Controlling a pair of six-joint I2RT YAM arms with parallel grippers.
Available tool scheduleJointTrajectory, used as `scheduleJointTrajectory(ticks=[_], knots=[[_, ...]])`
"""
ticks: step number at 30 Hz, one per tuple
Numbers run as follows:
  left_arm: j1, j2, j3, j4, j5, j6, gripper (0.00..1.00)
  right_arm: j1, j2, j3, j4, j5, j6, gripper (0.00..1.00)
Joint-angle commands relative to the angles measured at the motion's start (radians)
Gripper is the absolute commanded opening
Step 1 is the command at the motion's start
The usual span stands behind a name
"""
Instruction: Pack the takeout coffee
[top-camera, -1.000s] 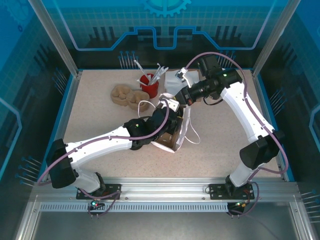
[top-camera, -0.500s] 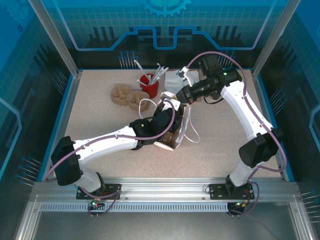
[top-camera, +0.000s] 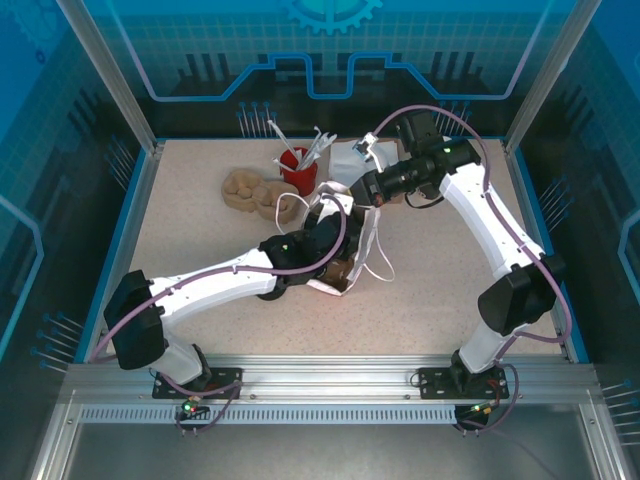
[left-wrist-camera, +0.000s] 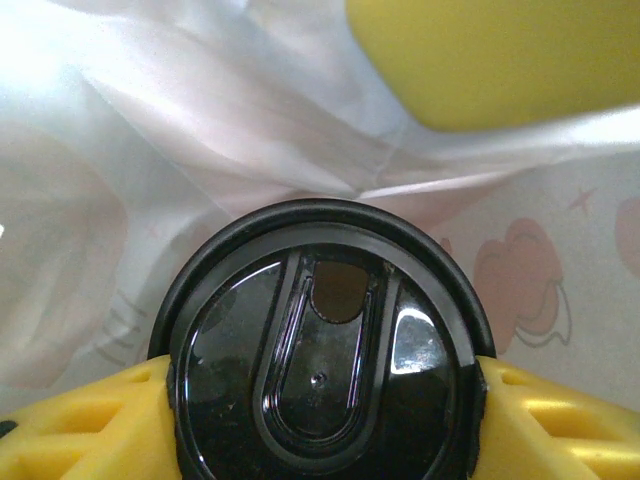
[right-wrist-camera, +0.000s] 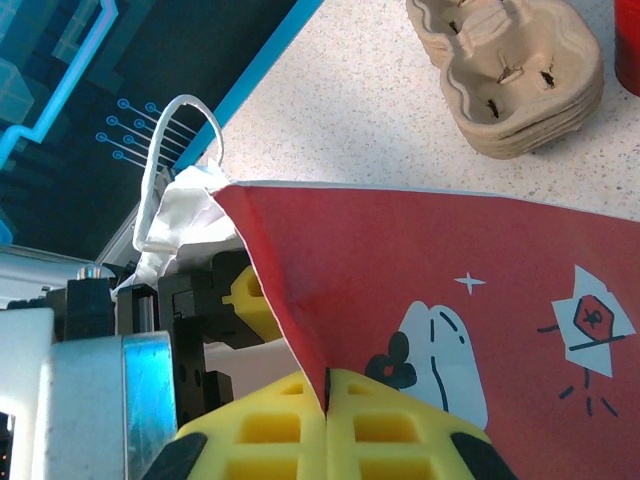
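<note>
**A:** Where's the takeout coffee (left-wrist-camera: 400, 400) right now?

**B:** Down inside the red-and-white paper bag (right-wrist-camera: 480, 270), in the middle of the worktop (top-camera: 450, 290). The left tool (left-wrist-camera: 320, 425) has it clamped by the sides, with a yellow finger on either flank just under the black lid (left-wrist-camera: 250, 350).

**A:** And the right tool (right-wrist-camera: 327, 420)?

**B:** Clenched tight on the bag's rim. It's pinching the red paper on the far-right side, and I'd say it's there to hold the mouth apart. The left arm is the nearer one to the cup, since it's the one carrying it, reaching in from the near left.

**A:** Which way does the cup point?

**B:** The lid faces straight back at the left wrist camera. So the long axis runs along that tool's own line of reach, with the base leading deeper into the bag, away from the tool.

**A:** Is it sitting on the bag floor?

**B:** Can't tell. The base is hidden under the lid, and there's white bag wall all round it. From above, the bag looks tipped toward the left arm rather than standing square. I'd judge the release wants the cup's axis lined up with the bag's depth before those fingers let go.
</note>
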Motion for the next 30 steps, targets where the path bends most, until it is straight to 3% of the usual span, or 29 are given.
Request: scheduleJointTrajectory(ticks=[1,17,30], knots=[[0.016,0.022,-0.005,0.010,-0.019,-0.050,0.64,0.002,-0.041,-0.024,0.040,-0.061,0.045,0.00],[0.034,-0.044,0.020,-0.037,0.007,-0.077,0.64,-0.012,-0.105,-0.077,0.135,-0.041,0.163,0.00],[0.035,-0.035,-0.059,0.099,0.047,0.009,0.65,-0.012,-0.095,-0.058,0.091,-0.065,0.127,0.00]])
